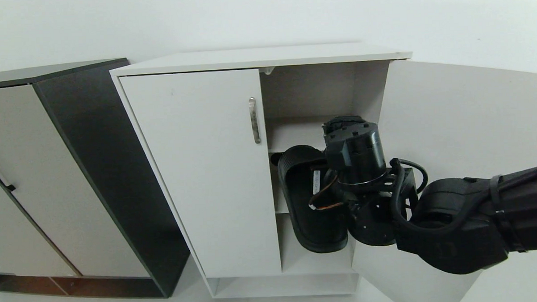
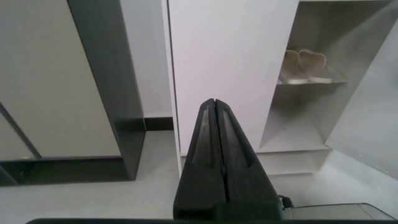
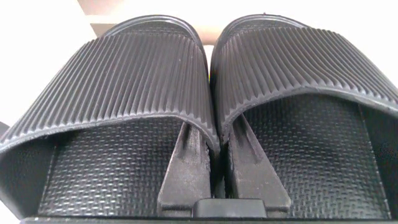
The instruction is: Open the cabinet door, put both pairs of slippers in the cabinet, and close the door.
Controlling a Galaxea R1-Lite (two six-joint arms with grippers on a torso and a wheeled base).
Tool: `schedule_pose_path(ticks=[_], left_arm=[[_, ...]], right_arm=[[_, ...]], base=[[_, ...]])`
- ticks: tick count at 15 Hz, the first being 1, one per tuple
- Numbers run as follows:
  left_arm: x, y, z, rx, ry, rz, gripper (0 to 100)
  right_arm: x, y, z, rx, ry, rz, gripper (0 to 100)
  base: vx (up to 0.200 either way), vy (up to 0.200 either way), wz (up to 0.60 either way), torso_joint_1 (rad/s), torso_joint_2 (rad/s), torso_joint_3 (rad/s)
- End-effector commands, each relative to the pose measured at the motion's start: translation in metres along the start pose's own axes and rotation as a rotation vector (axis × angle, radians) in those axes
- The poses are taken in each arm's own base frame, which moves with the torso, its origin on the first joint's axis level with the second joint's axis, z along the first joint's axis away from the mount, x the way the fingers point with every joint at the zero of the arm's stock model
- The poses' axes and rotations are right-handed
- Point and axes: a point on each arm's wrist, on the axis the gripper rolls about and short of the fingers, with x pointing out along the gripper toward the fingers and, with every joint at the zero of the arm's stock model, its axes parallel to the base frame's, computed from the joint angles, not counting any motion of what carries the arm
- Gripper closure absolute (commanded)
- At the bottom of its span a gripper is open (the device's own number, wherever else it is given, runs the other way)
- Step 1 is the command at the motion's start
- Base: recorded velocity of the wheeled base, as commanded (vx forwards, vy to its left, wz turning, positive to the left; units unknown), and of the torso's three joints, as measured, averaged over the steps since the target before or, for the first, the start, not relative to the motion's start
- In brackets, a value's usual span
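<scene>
A pair of black slippers (image 1: 310,203) is held up in front of the open right half of the white cabinet (image 1: 197,171), not yet between its shelves. My right gripper (image 3: 213,134) is shut on the two inner edges of the black slippers (image 3: 149,81), pinching them together. A beige pair of slippers (image 2: 305,62) lies on a shelf (image 2: 311,79) inside the cabinet. My left gripper (image 2: 214,106) is shut on nothing and stays low, some way back from the cabinet's closed left door (image 2: 224,56).
The cabinet's right door (image 1: 451,131) stands swung wide open to the right, behind my right arm. The left door carries a metal handle (image 1: 254,120). A dark cabinet (image 1: 103,152) with a grey door stands to the left. Bare floor lies in front.
</scene>
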Motion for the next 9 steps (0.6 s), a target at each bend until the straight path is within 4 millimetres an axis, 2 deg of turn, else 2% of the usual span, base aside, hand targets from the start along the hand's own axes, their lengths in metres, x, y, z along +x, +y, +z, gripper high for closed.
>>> schedule_pose_path(ticks=[1, 8, 9], left_arm=[[0.0001, 0.0000, 0.0000, 0.000, 0.002, 0.001, 100], [0.0001, 0.0000, 0.0000, 0.000, 0.002, 0.001, 100], [0.0001, 0.0000, 0.0001, 0.000, 0.000, 0.002, 100]], right_arm=[[0.0005, -0.0010, -0.0044, -0.012, 0.008, -0.004, 100], [-0.0023, -0.0016, -0.0021, -0.012, -0.003, -0.010, 100], [-0.0023, -0.0013, -0.0035, -0.014, -0.001, -0.010, 100]], base=[[0.200, 0.000, 0.00, -0.017, 0.00, 0.007], [0.200, 0.000, 0.00, 0.002, 0.00, 0.004], [0.000, 0.000, 0.00, 0.000, 0.00, 0.000]])
